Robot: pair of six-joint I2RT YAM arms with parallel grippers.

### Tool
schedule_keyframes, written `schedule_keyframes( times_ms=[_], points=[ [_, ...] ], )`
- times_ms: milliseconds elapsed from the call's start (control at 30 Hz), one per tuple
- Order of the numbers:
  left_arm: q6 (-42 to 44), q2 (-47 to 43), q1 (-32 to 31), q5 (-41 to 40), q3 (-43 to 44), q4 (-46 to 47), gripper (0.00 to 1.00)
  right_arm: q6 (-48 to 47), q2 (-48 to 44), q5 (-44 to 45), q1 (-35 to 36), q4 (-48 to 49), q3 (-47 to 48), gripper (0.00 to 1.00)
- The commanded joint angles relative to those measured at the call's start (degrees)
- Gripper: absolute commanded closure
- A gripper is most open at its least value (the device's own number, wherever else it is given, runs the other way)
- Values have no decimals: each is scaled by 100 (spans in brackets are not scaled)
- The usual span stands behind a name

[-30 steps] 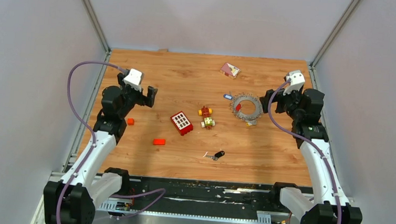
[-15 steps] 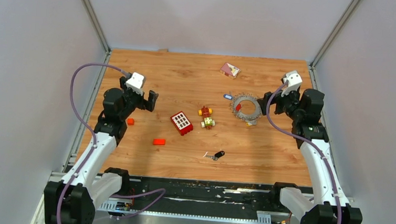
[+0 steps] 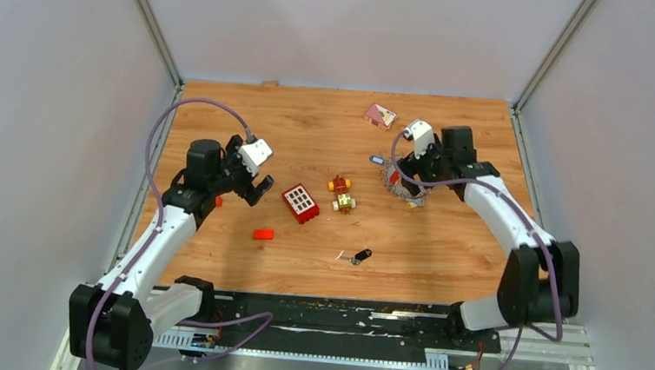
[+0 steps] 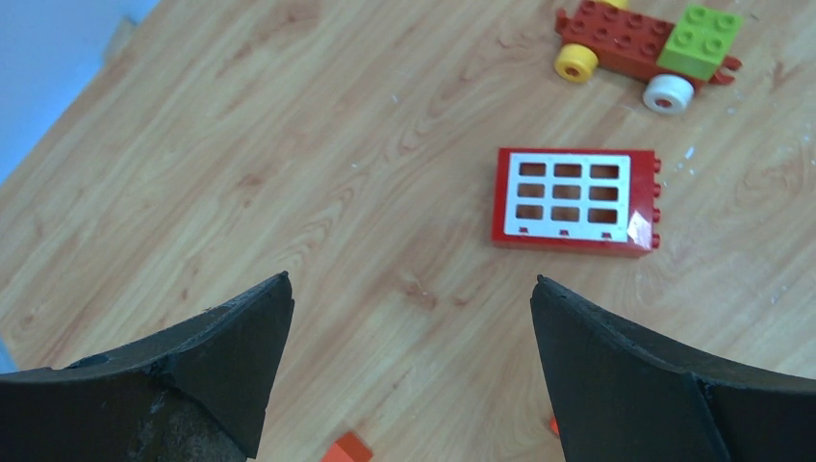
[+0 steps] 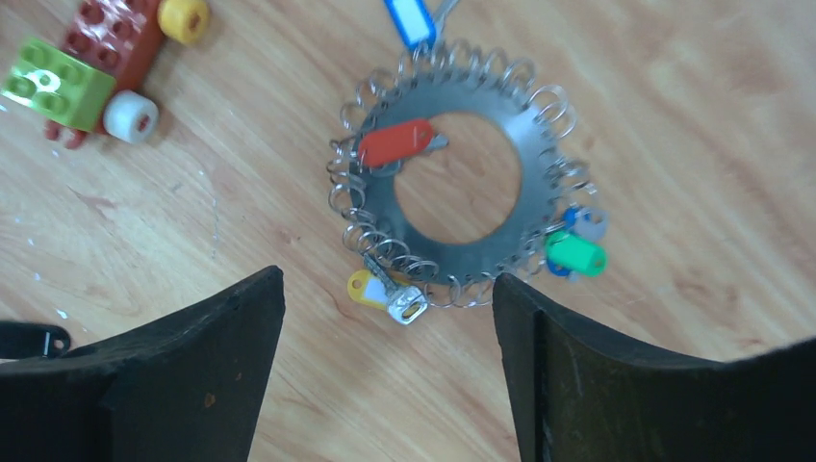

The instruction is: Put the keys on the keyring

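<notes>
The wooden table [image 3: 250, 127] carries a keyring [image 3: 403, 193] right of centre, a toy car [image 3: 341, 195] and red window brick [image 3: 301, 202] mid-frame, a black key [image 3: 359, 256] below them, and a small red brick [image 3: 262, 234] further left.

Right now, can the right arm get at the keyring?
Probably yes: the right tool hovers open just above the keyring, with nothing between them.
</notes>
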Motion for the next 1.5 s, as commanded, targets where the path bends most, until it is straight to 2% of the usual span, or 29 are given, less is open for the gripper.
schedule_keyframes(
  times_ms=[0,200,633,1100,1233,1467],
  points=[
    [297,-60,-177,182,-164,-23,0,-525,1089,-69,-17,-742,713,25],
    [201,-19,-316,229,-279,182,0,-840,2096,-209,4,-1230,1295,38],
    [76,152,-460,234,-343,445,0,-1626,3312,-518,162,-1881,2337,51],
    [77,42,-529,196,-383,413,0,-2452,3552,-597,265,-2369,2454,62],
    [92,26,-541,186,-403,406,0,-2587,3562,-666,271,-2421,2438,69],
    [147,37,-560,158,-385,396,0,-2672,3534,-790,282,-2441,2425,90]
  ],
)
